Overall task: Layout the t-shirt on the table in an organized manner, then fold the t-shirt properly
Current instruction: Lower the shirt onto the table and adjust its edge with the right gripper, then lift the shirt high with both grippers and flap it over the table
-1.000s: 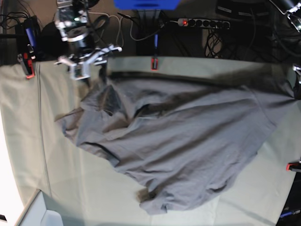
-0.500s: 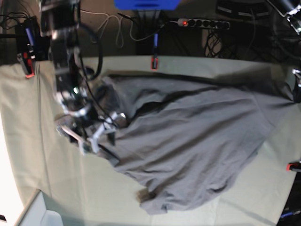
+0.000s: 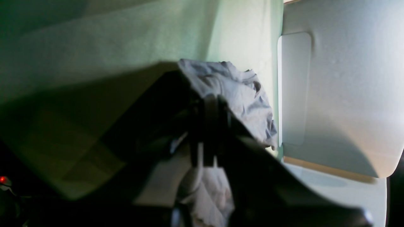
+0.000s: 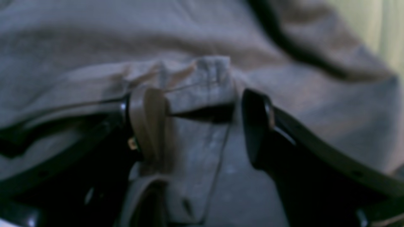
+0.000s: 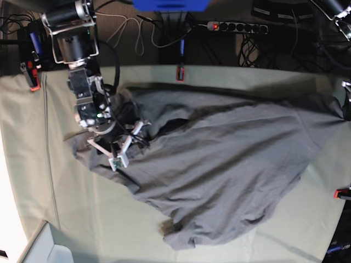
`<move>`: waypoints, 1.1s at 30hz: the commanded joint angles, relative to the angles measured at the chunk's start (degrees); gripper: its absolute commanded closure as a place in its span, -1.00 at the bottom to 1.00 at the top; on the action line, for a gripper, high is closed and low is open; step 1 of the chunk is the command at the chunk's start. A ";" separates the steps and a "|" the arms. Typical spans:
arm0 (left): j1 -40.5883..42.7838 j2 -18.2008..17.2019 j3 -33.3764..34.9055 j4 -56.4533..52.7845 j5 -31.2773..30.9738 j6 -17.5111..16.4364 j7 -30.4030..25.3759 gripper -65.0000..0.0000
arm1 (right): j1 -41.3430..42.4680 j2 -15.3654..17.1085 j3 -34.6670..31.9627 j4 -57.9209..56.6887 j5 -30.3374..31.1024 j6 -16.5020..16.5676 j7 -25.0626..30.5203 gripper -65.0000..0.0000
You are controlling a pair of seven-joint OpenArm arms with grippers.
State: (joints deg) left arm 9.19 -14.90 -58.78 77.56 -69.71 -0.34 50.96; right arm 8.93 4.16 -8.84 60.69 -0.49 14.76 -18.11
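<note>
The dark grey t-shirt lies rumpled across the table, reaching from its left part to the right edge. My right gripper is down on the shirt's left part. In the right wrist view this gripper is open, and a raised fold of the t-shirt lies between its fingers. In the left wrist view my left gripper is shut on a bunched piece of the t-shirt, held above the table. The left arm is almost wholly outside the base view.
Red clamps sit at the table's edges. A power strip and cables lie behind the far edge. A white box stands at the front left corner. A pale panel lies past the table's edge.
My right arm has come down from the table's back edge onto the shirt's left part, and its jaws have opened wide. The left arm's grip is unchanged.
</note>
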 commanded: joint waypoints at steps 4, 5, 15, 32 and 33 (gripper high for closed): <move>-0.36 -1.06 -0.34 0.90 -2.59 0.38 -0.63 0.99 | 1.40 -0.43 -0.26 -0.07 0.36 1.10 2.59 -0.17; -0.36 -1.06 -0.34 0.90 -2.59 0.38 -0.63 0.99 | 1.23 -0.43 -0.26 -0.07 0.36 1.10 3.73 -0.12; -0.62 -1.32 -0.34 0.99 -2.86 0.38 -0.72 0.99 | -3.26 0.10 0.01 11.09 0.36 1.28 6.64 1.00; -1.50 -2.91 -0.51 1.34 -2.68 0.38 -0.37 0.99 | -36.31 -3.33 13.54 51.45 0.45 8.05 7.16 1.00; -1.59 -2.91 -0.51 1.34 -2.68 0.38 -0.45 0.99 | -37.63 -4.56 14.60 53.03 0.45 9.37 7.16 1.00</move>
State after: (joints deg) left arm 8.10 -16.43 -58.87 77.78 -69.76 -0.25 51.13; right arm -29.19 -0.40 5.87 112.29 -0.82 22.72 -13.10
